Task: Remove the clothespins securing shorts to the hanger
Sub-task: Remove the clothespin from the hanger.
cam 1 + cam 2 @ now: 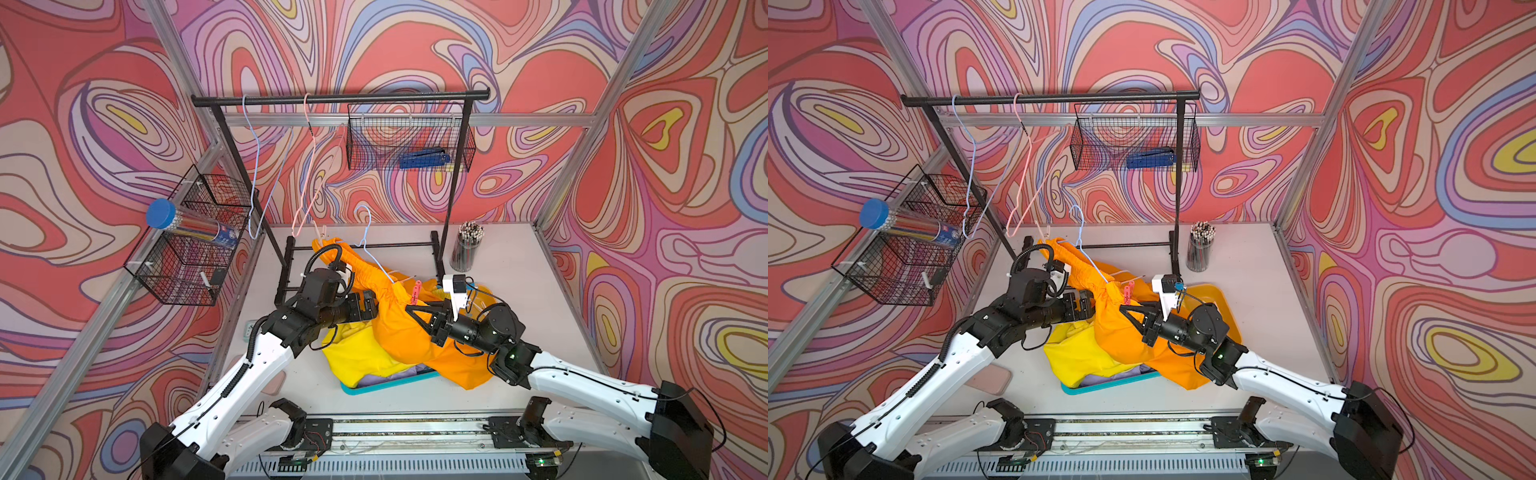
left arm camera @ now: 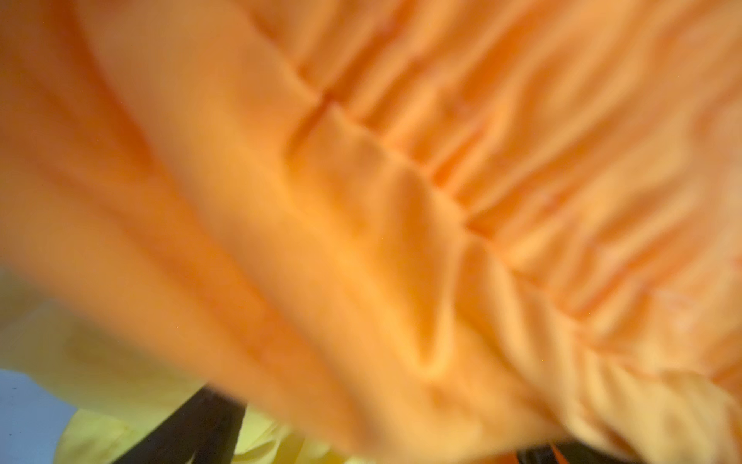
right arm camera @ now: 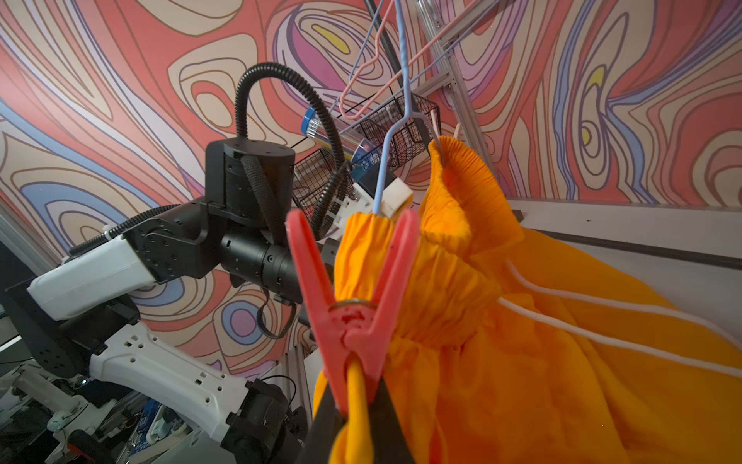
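Right gripper [image 3: 355, 420] first: it is pressed together on a thin fold of the orange shorts [image 1: 399, 332], right at the nose of the red pin [image 3: 353, 313]. Whether it also catches the pin's tip I can't tell from here. I read that hold as an anchor. It keeps the waistband from swinging and stands the pin with both handles splayed upward, free to be squeezed.

Left gripper [image 1: 369, 305] is spread as wide as it goes and holds nothing. It is pushed against the shorts on the side away from the pin. Its wrist camera shows only blurred orange cloth, with dark fingers [image 2: 188, 430] far apart at the edge. My guess is it stands open so it can go up and take the hanger or waistband near the hook.

The pin bites the waistband where it wraps the near, lower end of the blue hanger [image 3: 405, 76]. The hanger slopes, and its hook is in open air well below the rail [image 1: 340, 98], so the cloth has no fixed support. That is reason enough to steady it with one arm. At the far, higher corner of the waistband there looks to be a pale pin [image 1: 323, 231], too small to be sure of. Yellow shorts [image 1: 353, 357] and a lilac pair [image 1: 376, 379] lie loose in the teal tray [image 1: 390, 384], with no pins on them that I can see.
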Tool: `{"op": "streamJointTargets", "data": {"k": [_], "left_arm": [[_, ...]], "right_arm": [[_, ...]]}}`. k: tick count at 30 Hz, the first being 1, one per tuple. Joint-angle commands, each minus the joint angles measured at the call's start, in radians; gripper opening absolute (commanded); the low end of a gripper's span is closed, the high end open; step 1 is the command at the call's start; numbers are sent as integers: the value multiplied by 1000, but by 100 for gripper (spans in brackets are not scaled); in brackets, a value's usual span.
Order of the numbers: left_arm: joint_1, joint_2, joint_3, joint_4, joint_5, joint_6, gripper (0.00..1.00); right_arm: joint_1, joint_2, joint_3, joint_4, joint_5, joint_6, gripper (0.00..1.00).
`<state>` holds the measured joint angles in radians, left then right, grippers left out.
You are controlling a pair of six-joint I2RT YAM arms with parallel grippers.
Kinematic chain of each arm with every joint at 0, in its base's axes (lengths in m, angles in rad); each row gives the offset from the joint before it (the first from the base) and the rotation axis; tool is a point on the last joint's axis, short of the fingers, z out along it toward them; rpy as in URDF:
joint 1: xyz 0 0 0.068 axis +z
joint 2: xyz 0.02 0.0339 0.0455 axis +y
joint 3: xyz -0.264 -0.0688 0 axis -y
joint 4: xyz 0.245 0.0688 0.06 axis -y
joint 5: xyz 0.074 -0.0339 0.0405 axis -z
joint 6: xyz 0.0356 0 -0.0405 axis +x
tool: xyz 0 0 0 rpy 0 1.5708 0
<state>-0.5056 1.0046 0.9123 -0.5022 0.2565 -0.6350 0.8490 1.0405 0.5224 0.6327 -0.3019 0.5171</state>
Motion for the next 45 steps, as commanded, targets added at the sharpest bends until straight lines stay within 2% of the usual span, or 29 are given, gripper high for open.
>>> {"op": "streamJointTargets", "data": {"k": [1, 8, 12, 17, 24, 27, 31, 35, 37, 42, 45], "left_arm": [[-7, -58, -22, -35, 43, -34, 100], [-7, -137, 20, -213, -1, -38, 100], [-7, -152, 43, -218, 42, -88, 100], [-4, -126, 12, -85, 97, -212, 100], [31, -92, -89, 317, 181, -479, 100], [36, -78, -98, 396, 141, -536, 100], [36, -75, -87, 449, 82, -540, 100], [36, -69, -86, 474, -33, -543, 99], [37, -54, -89, 491, -66, -544, 95], [40, 21, -83, 541, -45, -569, 67], [41, 61, -83, 564, -23, -585, 59]], "right_arm": [[14, -28, -29, -20, 67, -8, 0], [13, -53, -52, -67, 162, -23, 0], [13, -57, -61, -77, 178, -37, 0], [14, -71, -79, -55, 167, -56, 0], [14, -73, -61, -99, 151, -74, 0], [13, -76, -64, -90, 147, -83, 0], [13, -61, -48, -107, 140, -101, 0], [14, -27, -41, -77, 117, -102, 0], [14, -10, -32, -76, 102, -104, 0], [14, -7, -35, -64, 92, -102, 0], [13, -20, -37, -66, 91, -103, 0]]}}
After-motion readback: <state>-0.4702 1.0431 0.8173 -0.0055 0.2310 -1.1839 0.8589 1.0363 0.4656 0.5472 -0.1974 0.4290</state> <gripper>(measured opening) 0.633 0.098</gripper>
